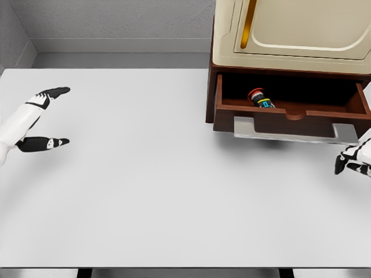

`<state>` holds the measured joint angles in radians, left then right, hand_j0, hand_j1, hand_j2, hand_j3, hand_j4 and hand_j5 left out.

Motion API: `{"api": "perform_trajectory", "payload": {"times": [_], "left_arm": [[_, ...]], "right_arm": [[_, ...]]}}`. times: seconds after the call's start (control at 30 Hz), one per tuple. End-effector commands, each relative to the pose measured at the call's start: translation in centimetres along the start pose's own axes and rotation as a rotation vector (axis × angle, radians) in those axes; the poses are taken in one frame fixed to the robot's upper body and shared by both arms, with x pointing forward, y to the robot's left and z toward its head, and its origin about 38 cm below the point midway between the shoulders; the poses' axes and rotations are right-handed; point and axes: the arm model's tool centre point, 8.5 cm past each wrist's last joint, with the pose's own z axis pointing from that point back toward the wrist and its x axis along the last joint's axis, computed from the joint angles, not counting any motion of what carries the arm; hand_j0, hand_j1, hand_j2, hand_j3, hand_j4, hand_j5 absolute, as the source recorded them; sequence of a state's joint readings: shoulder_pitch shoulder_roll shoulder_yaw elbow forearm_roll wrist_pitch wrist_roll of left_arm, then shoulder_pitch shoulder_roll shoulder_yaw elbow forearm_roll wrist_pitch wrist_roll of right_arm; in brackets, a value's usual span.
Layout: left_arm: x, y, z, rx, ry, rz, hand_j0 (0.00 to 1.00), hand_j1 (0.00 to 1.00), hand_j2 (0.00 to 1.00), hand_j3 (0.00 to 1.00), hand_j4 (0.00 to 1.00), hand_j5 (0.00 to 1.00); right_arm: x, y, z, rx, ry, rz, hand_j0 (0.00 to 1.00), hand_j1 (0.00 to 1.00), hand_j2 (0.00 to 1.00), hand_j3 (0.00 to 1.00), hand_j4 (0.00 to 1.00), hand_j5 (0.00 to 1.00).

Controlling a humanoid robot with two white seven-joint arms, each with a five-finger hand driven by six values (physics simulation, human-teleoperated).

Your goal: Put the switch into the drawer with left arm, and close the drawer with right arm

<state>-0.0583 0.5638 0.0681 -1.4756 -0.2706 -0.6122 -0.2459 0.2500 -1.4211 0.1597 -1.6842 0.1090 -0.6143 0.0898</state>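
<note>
no readable text, labels or numbers

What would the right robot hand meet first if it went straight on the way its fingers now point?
The right robot hand points left and slightly down, across the bare white table. That path passes below the open drawer, so it looks free as far as the picture shows, though depth is uncertain.

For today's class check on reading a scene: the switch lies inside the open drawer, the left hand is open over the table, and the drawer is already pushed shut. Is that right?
Not quite. The drawer is not shut: the head view shows it pulled out of the cabinet. The rest holds: the switch lies inside it, and the left hand is open over the table.
</note>
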Motion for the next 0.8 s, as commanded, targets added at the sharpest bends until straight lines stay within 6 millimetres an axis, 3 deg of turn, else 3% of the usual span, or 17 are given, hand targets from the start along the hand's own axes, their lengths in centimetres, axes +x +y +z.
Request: {"api": "perform_trajectory", "payload": {"times": [0.0,0.23,0.37,0.43,0.77], "left_arm": [[0.0,0.0,0.0,0.006,-0.001,0.007,1.0,1.0,1.0,1.0,1.0,1.0],[0.1,0.0,0.0,0.006,-0.002,0.007,1.0,1.0,1.0,1.0,1.0,1.0],[0.1,-0.1,0.0,0.004,-0.001,0.008,1.0,1.0,1.0,1.0,1.0,1.0],[0.1,-0.1,0.0,0.004,-0.001,0.008,1.0,1.0,1.0,1.0,1.0,1.0],[0.1,-0.1,0.0,0.004,-0.002,0.006,1.0,1.0,1.0,1.0,1.0,1.0]], "right_arm": [[-0.4,-0.5,0.3,-0.007,0.015,0.008,0.44,0.44,0.44,0.44,0.44,0.44],[0.1,1.3,0.1,0.045,0.005,0.009,0.45,0.45,0.45,0.45,0.45,0.45],[2.3,1.5,-0.9,0.059,-0.07,0.027,0.46,0.46,0.46,0.46,0.46,0.46],[2.5,1.9,-1.0,0.071,-0.075,0.019,0.48,0.48,0.48,0.48,0.48,0.48],[2.5,0.6,-1.2,0.02,-0.077,0.03,0.48,0.48,0.48,0.48,0.48,0.48]]}}
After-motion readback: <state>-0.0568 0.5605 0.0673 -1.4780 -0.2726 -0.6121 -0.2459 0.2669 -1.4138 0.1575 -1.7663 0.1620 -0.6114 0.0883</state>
